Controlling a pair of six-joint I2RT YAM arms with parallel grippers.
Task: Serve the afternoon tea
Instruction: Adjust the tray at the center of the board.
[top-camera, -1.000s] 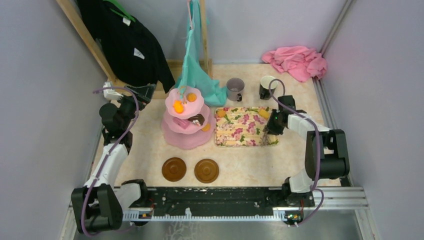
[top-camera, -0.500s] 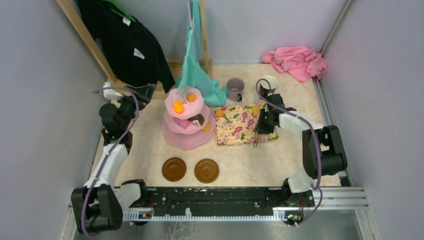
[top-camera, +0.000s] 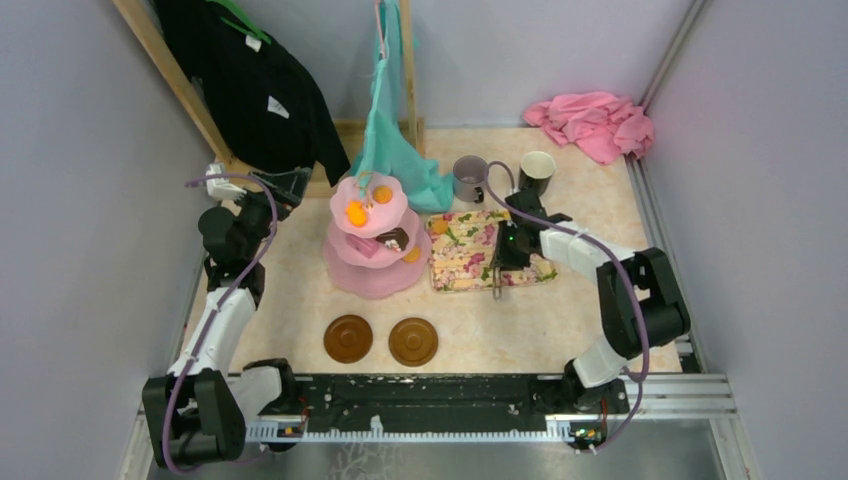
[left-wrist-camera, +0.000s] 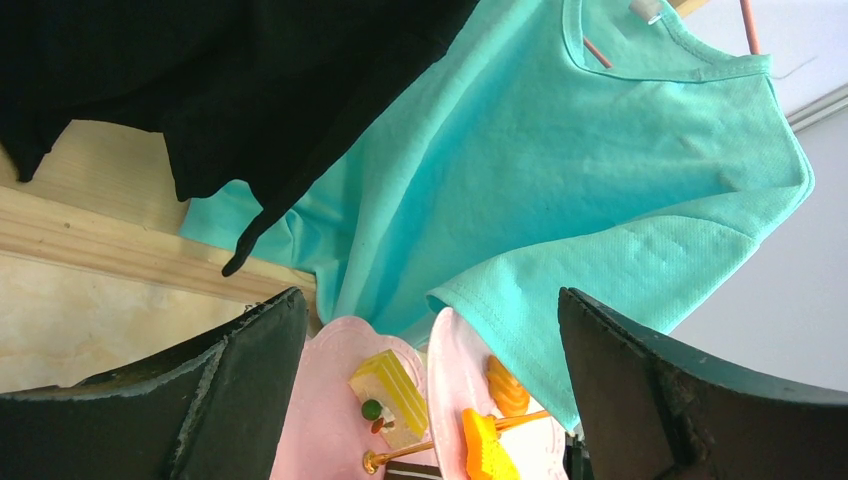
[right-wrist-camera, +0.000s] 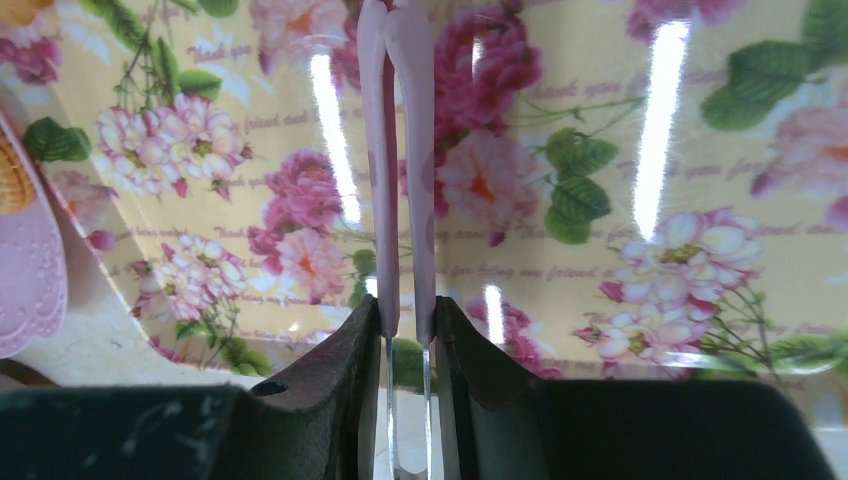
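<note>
Over the flowered tray, our right fingers pinch pink tongs; our left fingers gape wide. Next, we judge, the tongs must reach the orange cake.

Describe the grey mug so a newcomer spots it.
Find the pink three-tier stand, then the floral tray to its right. Beyond the tray stand two mugs; the grey mug is the left one, beside the teal fabric, not the black mug.

Cakes sit on the stand, left of the tray. The left mug and right mug stand behind the tray, the left disc and right disc before the stand.
</note>
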